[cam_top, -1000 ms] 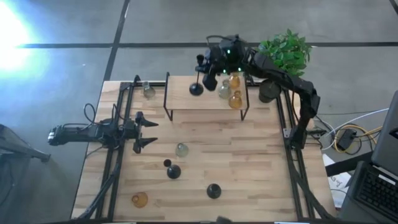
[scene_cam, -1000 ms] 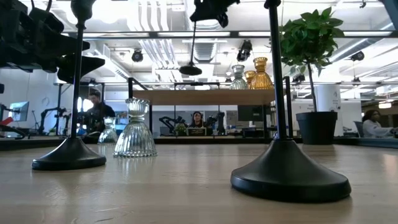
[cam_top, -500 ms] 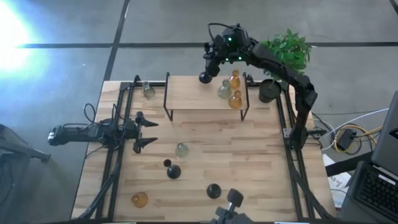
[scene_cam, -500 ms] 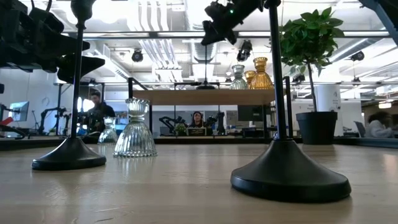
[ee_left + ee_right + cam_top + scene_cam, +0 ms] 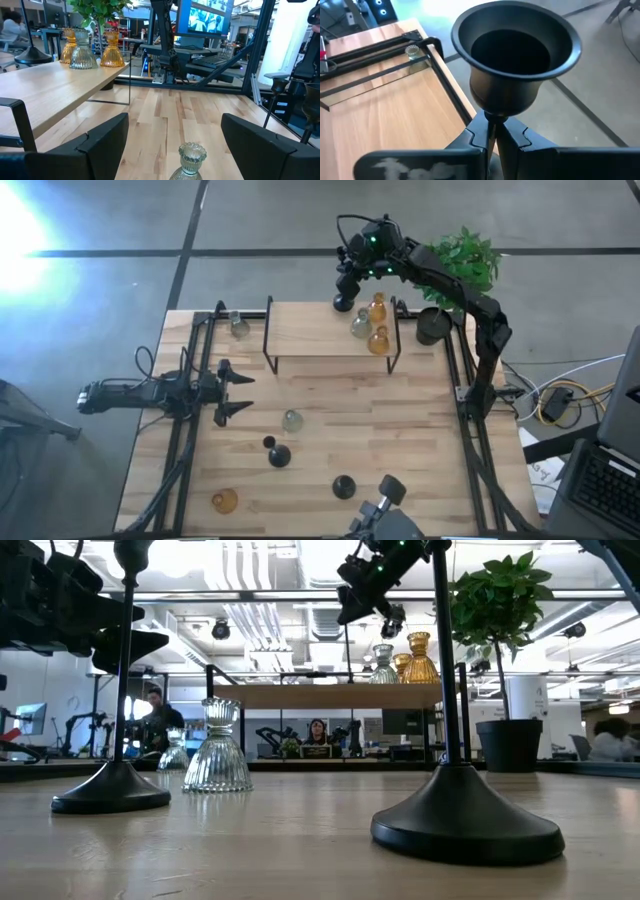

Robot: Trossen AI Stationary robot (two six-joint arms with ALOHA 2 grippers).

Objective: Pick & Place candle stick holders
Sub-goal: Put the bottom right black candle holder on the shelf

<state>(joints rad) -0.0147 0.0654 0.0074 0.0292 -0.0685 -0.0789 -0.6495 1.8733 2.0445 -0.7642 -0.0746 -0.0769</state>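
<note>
Pale wooden table of jointed planks, framed by black metal rails. On its far half, a wooden shelf on thin black metal legs, its flat top bearing two amber glass holders with ribbed, bell-shaped bodies and one clear-grey glass holder of like shape, all clustered at the right end. Just beside the shelf's right end, a black pot with a leafy green plant. Raised above the shelf's far edge, near the amber pair, the right gripper, clamped tight on the thin stem of a black candle stick holder: matte, smooth, with a flared cup above the fingers and a round base below, down at the shelf top. At the table's left edge, the left gripper, held level well above the table with its fingers spread wide and nothing between them. Near it, towards the middle, a clear ribbed glass holder; closer to the front, two upright black holders with domed bases and thin stems, one amber bulb at the front left, and another clear glass holder by the far left corner.
</note>
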